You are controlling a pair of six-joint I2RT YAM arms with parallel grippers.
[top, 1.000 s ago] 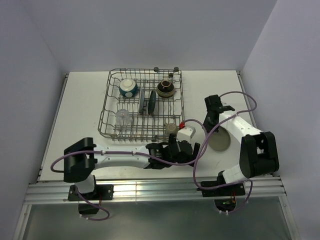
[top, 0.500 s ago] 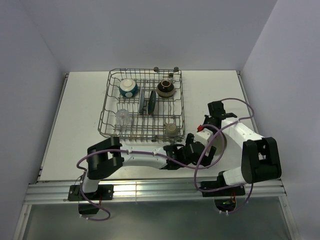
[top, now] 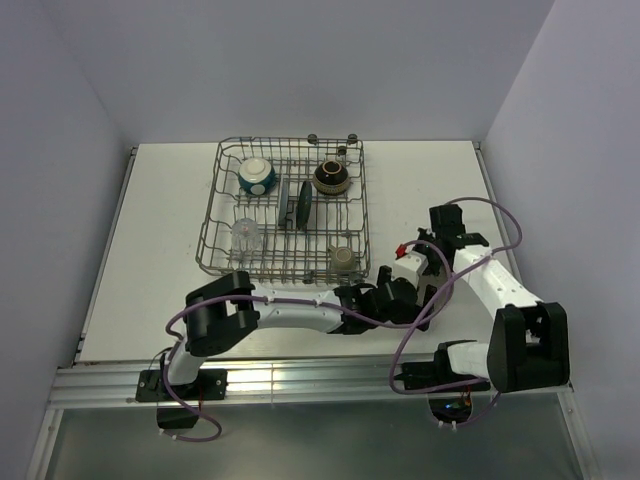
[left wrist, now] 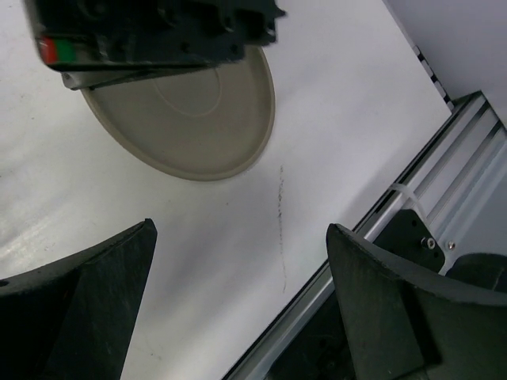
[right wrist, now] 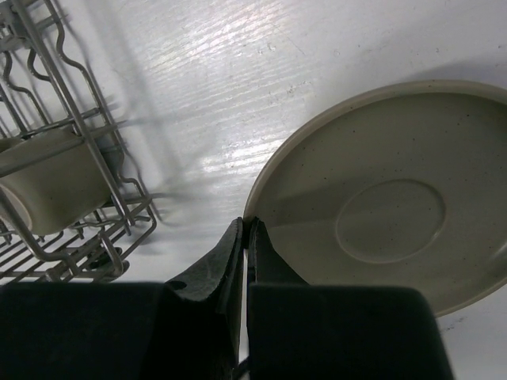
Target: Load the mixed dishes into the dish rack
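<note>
Overhead overview; both wrist views share beige plate [right wrist: 388, 214].

No readable text, labels, brands, numbers or signs in any view.

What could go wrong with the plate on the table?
The right gripper is shut at the rim of the beige plate, so it might slip off or shove the plate into the dish rack. The open left gripper hangs close by, so the two arms might bump.
</note>
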